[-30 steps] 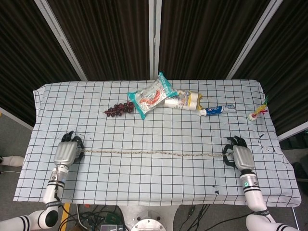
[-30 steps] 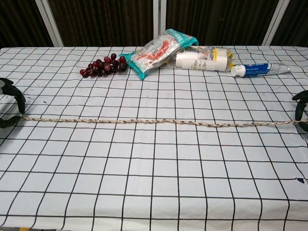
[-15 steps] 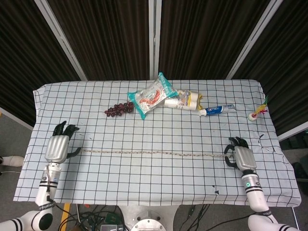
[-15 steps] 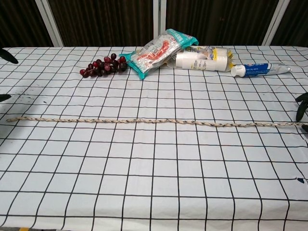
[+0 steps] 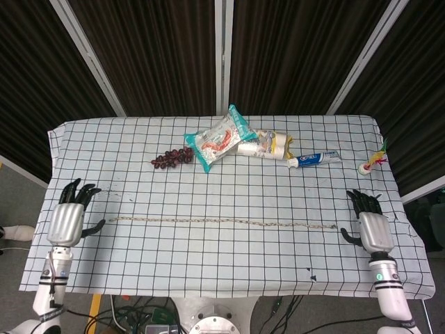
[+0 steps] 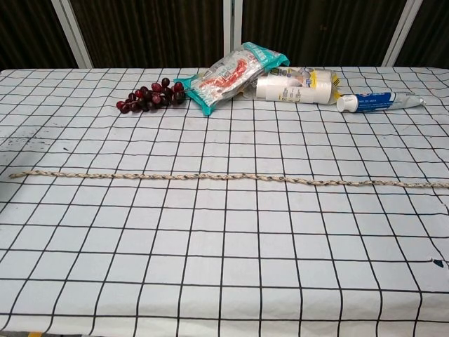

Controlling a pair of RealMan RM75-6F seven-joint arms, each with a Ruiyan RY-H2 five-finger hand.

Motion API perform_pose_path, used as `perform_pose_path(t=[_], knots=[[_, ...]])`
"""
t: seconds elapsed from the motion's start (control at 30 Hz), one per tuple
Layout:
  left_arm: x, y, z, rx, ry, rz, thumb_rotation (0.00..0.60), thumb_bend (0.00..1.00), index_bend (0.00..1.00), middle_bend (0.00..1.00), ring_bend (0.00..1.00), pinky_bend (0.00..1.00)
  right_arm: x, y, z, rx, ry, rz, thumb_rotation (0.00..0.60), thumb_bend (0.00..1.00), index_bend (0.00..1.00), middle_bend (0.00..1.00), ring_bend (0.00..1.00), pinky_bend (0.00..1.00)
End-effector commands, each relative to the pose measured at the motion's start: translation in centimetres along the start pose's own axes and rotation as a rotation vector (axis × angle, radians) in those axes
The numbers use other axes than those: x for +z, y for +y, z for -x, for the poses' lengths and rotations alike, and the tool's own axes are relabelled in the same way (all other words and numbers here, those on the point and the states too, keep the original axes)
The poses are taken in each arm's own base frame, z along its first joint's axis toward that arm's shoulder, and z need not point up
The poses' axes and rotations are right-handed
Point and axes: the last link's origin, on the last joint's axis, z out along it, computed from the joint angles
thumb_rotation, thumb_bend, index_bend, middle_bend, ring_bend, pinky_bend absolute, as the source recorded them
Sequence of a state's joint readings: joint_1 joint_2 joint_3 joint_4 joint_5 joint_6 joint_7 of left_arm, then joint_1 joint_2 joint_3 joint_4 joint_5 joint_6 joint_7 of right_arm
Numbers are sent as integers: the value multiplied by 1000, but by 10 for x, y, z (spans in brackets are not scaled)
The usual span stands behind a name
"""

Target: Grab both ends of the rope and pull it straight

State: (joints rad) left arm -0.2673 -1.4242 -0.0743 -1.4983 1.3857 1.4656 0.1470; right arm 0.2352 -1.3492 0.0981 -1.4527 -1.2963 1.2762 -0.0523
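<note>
Lying in a nearly straight line across the checked tablecloth (image 5: 208, 264), the rope (image 5: 222, 223) stretched between the two hands with neither one touching it, which I judged to mean the pulling was done and the ends let go. The left hand (image 5: 67, 221) hovered just outside the rope's left end, fingers spread and holding nothing; the right hand (image 5: 373, 226) sat just beyond the right end, likewise open and empty. Each hand stood outboard of its own end (a sensible place for a hand that draws a cord taut along its length), so the rope was free to rest flat on the cloth. Farther from both hands, toward the far edge of the table, lay a bunch of grapes (image 5: 172, 158), a snack bag (image 5: 220, 138), a white and yellow packet (image 5: 268, 145) and a toothpaste tube (image 5: 313, 159), and well beyond the right hand a small toy (image 5: 373, 160) with coloured feathers. Only the head view showed the hands; the chest view showed neither, though it gave the rope's twisted strands and its slight wavering far more plainly, and cut off the toy
</note>
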Motion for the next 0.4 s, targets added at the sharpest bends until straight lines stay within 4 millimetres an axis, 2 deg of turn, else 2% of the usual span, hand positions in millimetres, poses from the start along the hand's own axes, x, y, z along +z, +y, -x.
perform_pose_path(t=[0.03,0.17,0.4], knots=[[-36,-16,1,0,-7,33,600,128,231,166,0,92,-31,20,-6,-115,12,2,600,217,0,4,0,0],[-61,-31,4,16,-20,13,600,119,231,166,0,92,-50,30,-1,-134,36,5,600,220,0,0,0,0],[-73,-42,5,37,-17,-3,600,114,230,166,0,92,-56,37,6,-131,90,-15,600,214,0,0,0,0]])
